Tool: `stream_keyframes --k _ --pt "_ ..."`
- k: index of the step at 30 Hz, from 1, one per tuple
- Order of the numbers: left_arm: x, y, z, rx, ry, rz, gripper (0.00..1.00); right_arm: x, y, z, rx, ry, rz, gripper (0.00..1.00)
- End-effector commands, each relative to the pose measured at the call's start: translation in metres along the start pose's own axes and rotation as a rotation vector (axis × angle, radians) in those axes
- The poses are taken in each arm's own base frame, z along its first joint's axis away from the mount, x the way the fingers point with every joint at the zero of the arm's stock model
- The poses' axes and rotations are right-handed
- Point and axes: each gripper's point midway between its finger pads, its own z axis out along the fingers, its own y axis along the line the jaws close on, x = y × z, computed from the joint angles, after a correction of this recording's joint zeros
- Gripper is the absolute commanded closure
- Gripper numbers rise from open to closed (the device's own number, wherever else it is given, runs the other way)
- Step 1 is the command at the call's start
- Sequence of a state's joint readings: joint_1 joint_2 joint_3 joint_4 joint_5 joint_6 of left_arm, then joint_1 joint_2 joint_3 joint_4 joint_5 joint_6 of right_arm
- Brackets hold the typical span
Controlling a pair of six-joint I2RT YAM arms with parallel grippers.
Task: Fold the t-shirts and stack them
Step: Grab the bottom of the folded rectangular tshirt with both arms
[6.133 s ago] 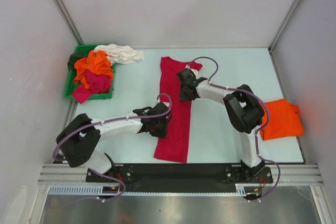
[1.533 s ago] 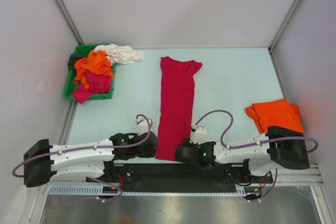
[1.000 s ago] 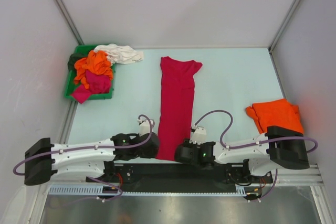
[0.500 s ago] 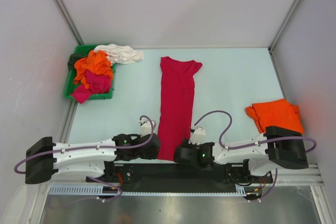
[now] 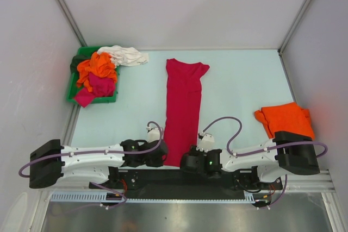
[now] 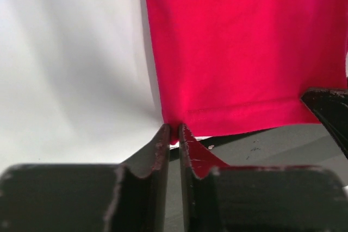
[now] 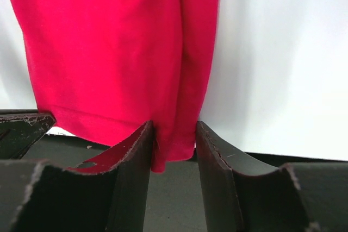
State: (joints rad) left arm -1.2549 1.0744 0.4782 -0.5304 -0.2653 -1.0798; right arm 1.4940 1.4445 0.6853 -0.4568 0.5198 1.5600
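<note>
The crimson t-shirt [image 5: 182,107] lies folded into a long narrow strip down the middle of the table, with its hem over the near edge. My left gripper [image 5: 163,155] is at the hem's left corner. In the left wrist view it [image 6: 174,130] is shut on that corner of the crimson cloth [image 6: 239,47]. My right gripper [image 5: 187,161] is at the hem's right corner. In the right wrist view it [image 7: 174,129] is open, with the crimson hem [image 7: 109,47] hanging between its jaws. A folded orange t-shirt [image 5: 285,119] lies at the right.
A green bin [image 5: 72,88] at the back left holds an orange shirt [image 5: 98,66], a magenta one [image 5: 100,86] and a dark one [image 5: 76,63]. A white shirt [image 5: 126,55] spills over its rim. The black base rail [image 5: 174,180] runs under the hem.
Both arms have drawn back from the shirt's middle to its near hem. In the last second the left gripper crept right onto the hem's corner; the right one shifted slightly left.
</note>
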Motion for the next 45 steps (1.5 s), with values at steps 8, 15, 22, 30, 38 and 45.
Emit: stream_keyframes --k 8,15,22,30,38,45 --pt "0.011 0.000 0.006 -0.002 0.042 -0.008 1.00 0.015 -0.077 0.002 0.252 0.041 -0.105 0.56" --pt "0.012 -0.002 0.007 0.004 0.041 -0.016 1.00 0.013 -0.083 -0.001 0.284 0.037 -0.111 0.82" --pt "0.010 -0.003 0.007 0.003 0.036 -0.022 1.00 0.014 -0.084 -0.003 0.304 0.036 -0.122 0.95" --pt "0.008 -0.006 0.008 0.000 0.033 -0.017 1.00 0.012 -0.086 -0.004 0.308 0.030 -0.133 1.00" --pt "-0.020 -0.017 -0.011 -0.005 -0.066 0.023 1.00 -0.011 -0.070 -0.017 0.297 -0.068 -0.192 1.00" --pt "-0.040 -0.028 -0.028 0.005 -0.120 0.044 1.00 -0.030 -0.050 -0.029 0.270 -0.136 -0.203 1.00"
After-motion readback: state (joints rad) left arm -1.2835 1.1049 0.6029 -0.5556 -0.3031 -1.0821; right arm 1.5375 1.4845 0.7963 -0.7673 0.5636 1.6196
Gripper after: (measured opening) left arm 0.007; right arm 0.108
